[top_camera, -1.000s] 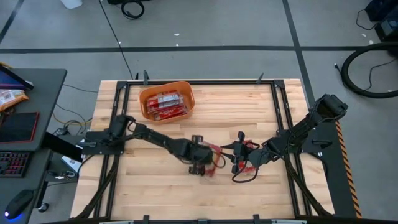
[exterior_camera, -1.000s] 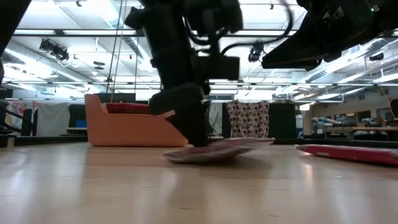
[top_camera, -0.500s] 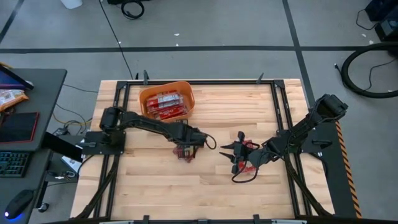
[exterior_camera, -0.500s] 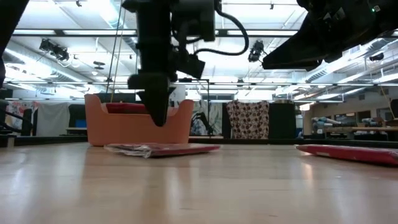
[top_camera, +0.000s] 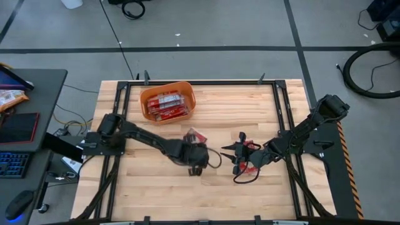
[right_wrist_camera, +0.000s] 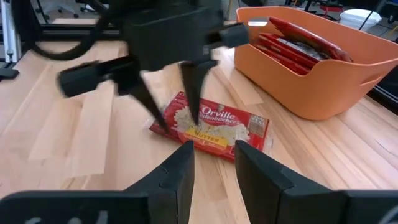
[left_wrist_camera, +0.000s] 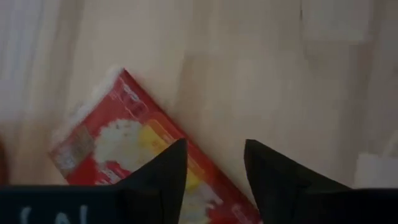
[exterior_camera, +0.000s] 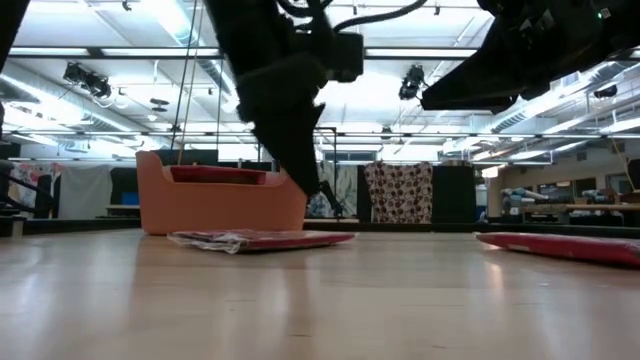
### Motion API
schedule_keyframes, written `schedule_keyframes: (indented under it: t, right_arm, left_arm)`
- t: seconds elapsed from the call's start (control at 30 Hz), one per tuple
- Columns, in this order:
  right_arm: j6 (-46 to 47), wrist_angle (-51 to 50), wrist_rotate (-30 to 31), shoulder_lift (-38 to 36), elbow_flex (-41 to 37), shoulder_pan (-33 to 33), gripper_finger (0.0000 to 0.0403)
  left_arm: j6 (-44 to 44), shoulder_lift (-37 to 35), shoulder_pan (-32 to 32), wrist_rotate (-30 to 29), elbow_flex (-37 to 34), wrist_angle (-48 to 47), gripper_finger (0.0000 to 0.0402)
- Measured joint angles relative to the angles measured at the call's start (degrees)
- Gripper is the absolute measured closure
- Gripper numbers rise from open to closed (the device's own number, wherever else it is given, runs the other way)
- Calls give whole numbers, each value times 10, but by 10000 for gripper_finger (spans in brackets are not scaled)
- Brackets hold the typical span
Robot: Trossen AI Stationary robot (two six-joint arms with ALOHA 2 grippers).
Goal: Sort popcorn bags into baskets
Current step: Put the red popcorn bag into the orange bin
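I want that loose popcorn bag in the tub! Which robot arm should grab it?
The left one, probably. Its hand hangs open right beside the popcorn bag, which lies flat near the orange tub. The right hand waits farther away.

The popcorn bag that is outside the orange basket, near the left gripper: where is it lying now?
In the high view the popcorn bag lies flat on the table, just below and right of the orange basket, beside the open left gripper.

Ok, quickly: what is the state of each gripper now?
Left gripper: open, empty, over a popcorn bag.
Right gripper: open, holding nothing.
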Motion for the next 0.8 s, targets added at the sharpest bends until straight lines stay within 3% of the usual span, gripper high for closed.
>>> schedule_keyframes:
  t: [0.27,0.8]
  right_arm:
    - [-3,3,0,0,0,0,282]
    - [-4,10,0,0,0,0,283]
  left_arm:
    - [-38,43,-14,-23,0,-23,201]
    - [-44,72,-18,-28,0,-200,263]
